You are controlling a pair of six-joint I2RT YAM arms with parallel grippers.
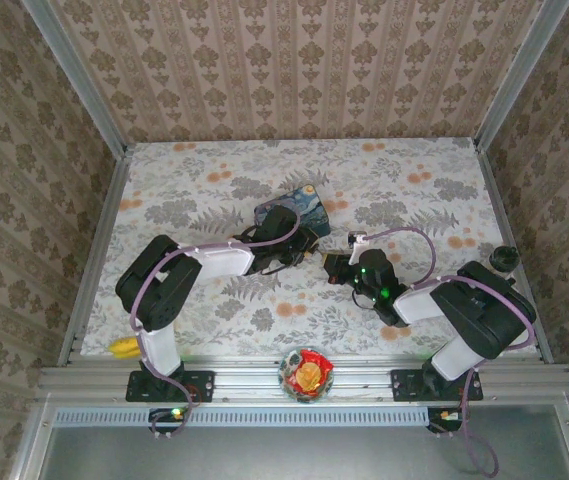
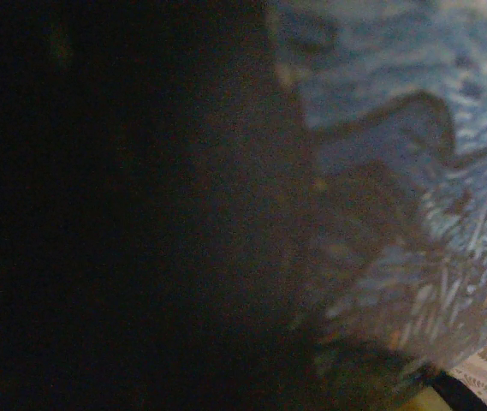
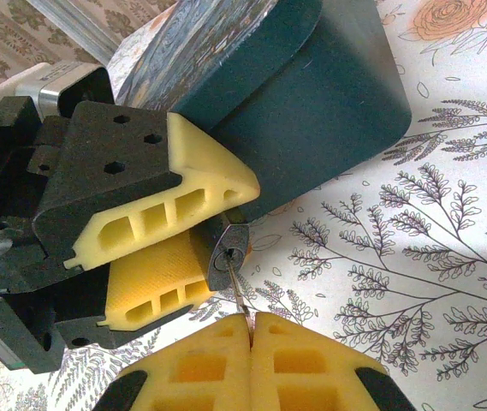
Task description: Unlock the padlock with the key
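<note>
The small dark padlock (image 3: 230,248) has a silvery keyhole face and sits clamped between the yellow fingers (image 3: 175,201) of my left gripper (image 3: 219,229). My right gripper (image 3: 252,318) is shut on the key (image 3: 238,291). The thin key blade reaches from its fingertips up into the keyhole. From above, the left gripper (image 1: 309,254) and the right gripper (image 1: 332,263) meet nose to nose near the table's middle, just in front of the blue painted box (image 1: 299,207). The left wrist view is dark and blurred, with the blue box (image 2: 414,128) close on the right.
The blue box (image 3: 311,94) lies right behind the padlock on the floral tablecloth (image 3: 431,257). A round red-and-yellow item (image 1: 306,372) sits on the front rail. A yellow object (image 1: 122,347) lies at the near left corner, and a black knob (image 1: 505,258) by the right wall.
</note>
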